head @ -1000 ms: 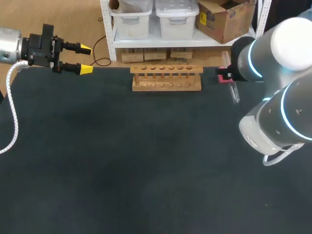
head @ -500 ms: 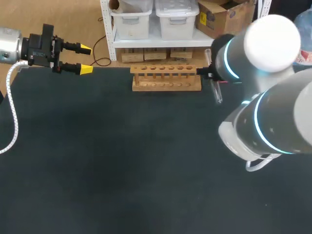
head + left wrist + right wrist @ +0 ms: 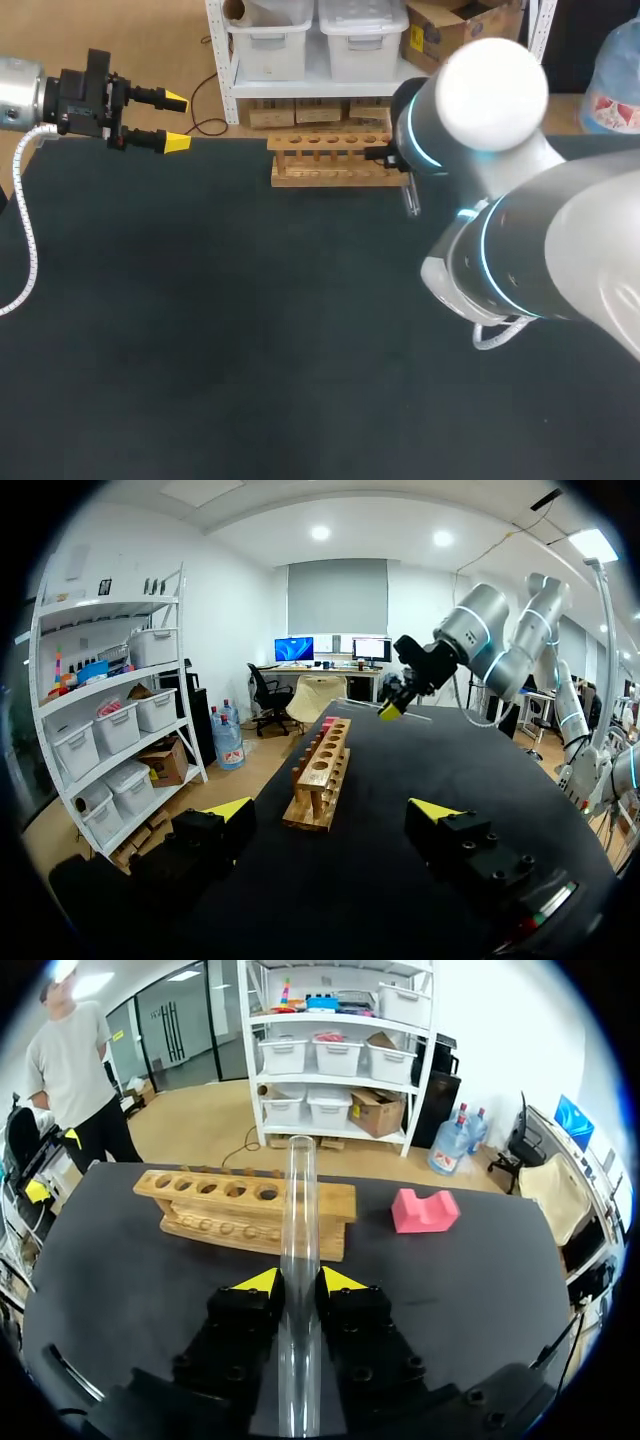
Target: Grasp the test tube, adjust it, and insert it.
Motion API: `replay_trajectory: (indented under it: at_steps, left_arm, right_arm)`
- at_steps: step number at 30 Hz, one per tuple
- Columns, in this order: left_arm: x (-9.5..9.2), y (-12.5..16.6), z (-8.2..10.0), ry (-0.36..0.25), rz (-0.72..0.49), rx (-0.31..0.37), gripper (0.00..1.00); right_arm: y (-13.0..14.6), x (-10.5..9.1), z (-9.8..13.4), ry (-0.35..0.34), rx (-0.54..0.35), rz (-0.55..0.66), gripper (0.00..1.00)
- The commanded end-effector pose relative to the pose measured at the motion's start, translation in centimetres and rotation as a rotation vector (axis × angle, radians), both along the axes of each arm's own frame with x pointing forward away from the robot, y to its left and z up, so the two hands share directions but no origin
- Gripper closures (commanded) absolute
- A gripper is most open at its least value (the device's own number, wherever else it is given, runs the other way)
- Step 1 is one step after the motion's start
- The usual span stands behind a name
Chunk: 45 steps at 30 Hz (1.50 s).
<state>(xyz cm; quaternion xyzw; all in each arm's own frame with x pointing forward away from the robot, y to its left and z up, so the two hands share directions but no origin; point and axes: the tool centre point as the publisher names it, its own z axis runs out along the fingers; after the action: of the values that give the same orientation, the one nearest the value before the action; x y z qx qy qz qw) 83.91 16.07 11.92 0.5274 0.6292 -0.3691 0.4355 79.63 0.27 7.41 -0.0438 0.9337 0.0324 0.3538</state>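
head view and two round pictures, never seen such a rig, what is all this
A two-armed robot works at a dark table. The head view looks down from above and behind; each round picture comes from a camera on one arm's wrist. On the table are a wooden rack with holes and a pink block. The right end effector is shut on a clear test tube near the rack. The left end effector is open, holding nothing.

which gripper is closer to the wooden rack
Right. The right gripper, holding the test tube, is at the rack's right end; left gripper is far off its left end.
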Motion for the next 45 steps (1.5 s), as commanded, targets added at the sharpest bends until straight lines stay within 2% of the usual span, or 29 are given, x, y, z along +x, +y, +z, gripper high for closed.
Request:
replay_trajectory:
  at_steps: [1, 19, 28, 45]
  left_arm:
    - [-0.2, 0.0, -0.1, -0.005, 0.005, -0.001, 0.00]
    - [-0.2, 0.0, -0.1, -0.005, 0.005, -0.001, 0.00]
    - [-0.2, 0.0, -0.1, -0.005, 0.005, -0.001, 0.00]
    - [-0.2, 0.0, -0.1, -0.005, 0.005, -0.001, 0.00]
  right_arm:
    - [0.8, 0.7, -0.5, 0.015, 0.009, 0.008, 1.00]
    - [2.3, 1.3, -1.5, 0.031, 0.025, 0.020, 1.00]
    - [2.3, 1.3, -0.8, 0.020, 0.024, 0.019, 1.00]
    - [3.3, 2.1, -2.7, 0.059, 0.019, 0.041, 1.00]
